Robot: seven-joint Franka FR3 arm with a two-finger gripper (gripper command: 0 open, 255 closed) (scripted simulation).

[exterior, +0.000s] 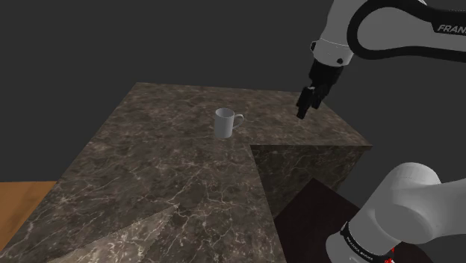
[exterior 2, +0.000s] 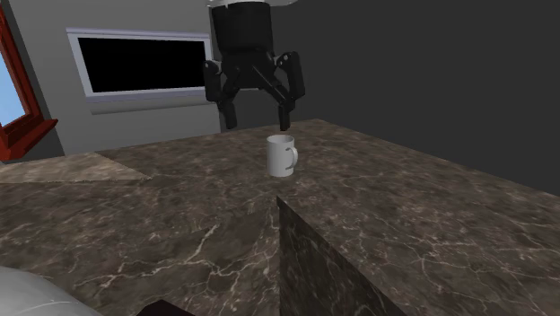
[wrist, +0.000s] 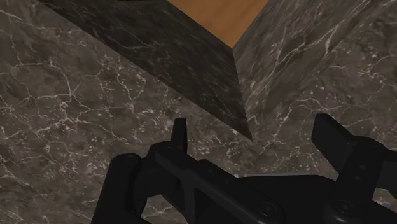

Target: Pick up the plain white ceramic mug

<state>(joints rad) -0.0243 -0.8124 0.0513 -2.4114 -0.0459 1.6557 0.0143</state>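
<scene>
A plain white mug (exterior: pixel 226 122) stands upright on the dark marble counter (exterior: pixel 164 172), its handle toward the shoulder view's right. My black gripper (exterior: pixel 305 104) hangs above the counter, off to the right of the mug in that view, and touches nothing. From the second exterior view the gripper (exterior 2: pixel 257 121) is open, its fingers spread wide, above and in front of the mug (exterior 2: pixel 282 155). In the wrist view the gripper (wrist: pixel 254 137) looks down on the counter's inner corner with nothing between the fingertips (wrist: pixel 180 132).
The counter is L-shaped, with a cut-in corner (exterior: pixel 258 153) whose dark side faces drop to an orange floor (wrist: pixel 216 16). A wall window (exterior 2: pixel 144 63) shows a black area. A red frame (exterior 2: pixel 22 126) stands at the second exterior view's left.
</scene>
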